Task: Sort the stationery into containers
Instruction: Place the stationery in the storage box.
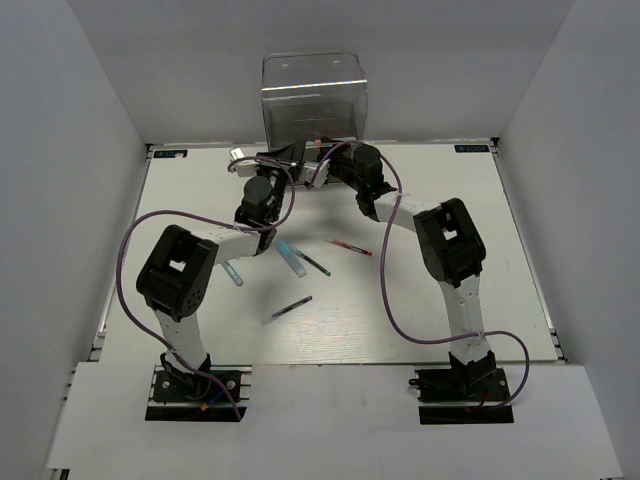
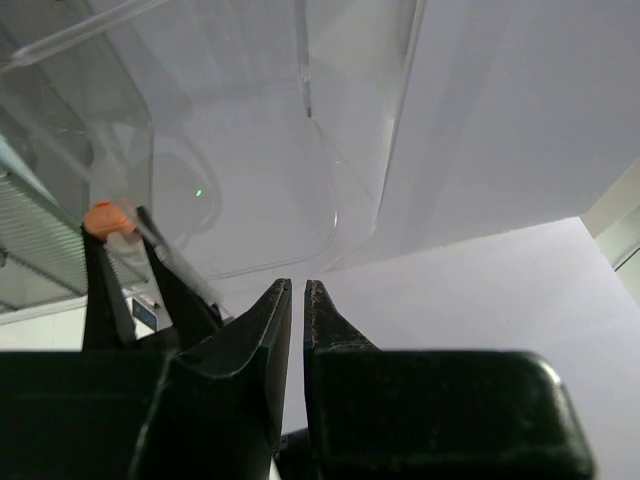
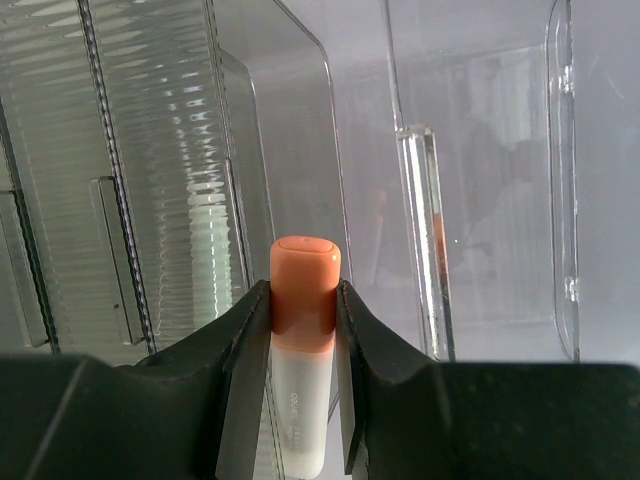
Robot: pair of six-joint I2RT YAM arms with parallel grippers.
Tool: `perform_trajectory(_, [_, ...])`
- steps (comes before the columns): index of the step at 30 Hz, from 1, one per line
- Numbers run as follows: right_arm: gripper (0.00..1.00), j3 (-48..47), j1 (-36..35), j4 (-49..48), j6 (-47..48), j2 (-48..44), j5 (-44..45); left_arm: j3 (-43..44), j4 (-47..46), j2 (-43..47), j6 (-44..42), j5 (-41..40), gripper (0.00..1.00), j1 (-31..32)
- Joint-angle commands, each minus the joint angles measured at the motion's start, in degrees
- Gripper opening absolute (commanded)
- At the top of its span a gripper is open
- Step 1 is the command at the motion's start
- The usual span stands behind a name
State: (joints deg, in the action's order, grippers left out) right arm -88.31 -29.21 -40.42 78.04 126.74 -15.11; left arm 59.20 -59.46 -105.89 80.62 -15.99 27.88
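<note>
My right gripper [image 3: 303, 295] is shut on a pale marker with an orange cap [image 3: 305, 265], held upright right in front of the clear drawers of the container [image 3: 470, 200]. In the top view this gripper [image 1: 322, 160] sits at the foot of the clear box [image 1: 315, 95]. Just to its left, my left gripper [image 1: 292, 158] also faces the box. Its jaws [image 2: 297, 285] are shut with nothing between them, and the orange cap [image 2: 108, 217] shows to their left. On the table lie two light-blue markers [image 1: 291, 258] [image 1: 232, 273], a red pen [image 1: 352, 246] and two dark pens [image 1: 315, 264] [image 1: 291, 307].
Purple cables [image 1: 385, 290] loop off both arms over the table. White walls close in the left, right and back sides. The loose pens lie between the two arm bases, nearer than the box.
</note>
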Motion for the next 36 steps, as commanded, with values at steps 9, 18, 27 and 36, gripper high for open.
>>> perform_trajectory(9, [0.0,-3.9,0.3,-1.9,-6.2,-0.9,2.9,-14.9,-4.0,13.2,-3.2,0.3,0.25,0.2])
perform_trajectory(18, [0.05,-3.5,0.3,-0.2,-9.9,-2.0,3.3,-21.5,-4.0,19.0,-4.2,-0.2,0.25,0.2])
perform_trajectory(27, [0.42,-3.3,0.3,-1.9,-11.1,-2.0,4.7,-24.7,-4.0,21.2,-4.2,-0.7,0.25,0.2])
perform_trajectory(36, [0.5,-2.8,0.4,-3.1,-12.3,-3.2,4.8,-26.4,-4.0,21.9,-4.2,-0.7,0.25,0.2])
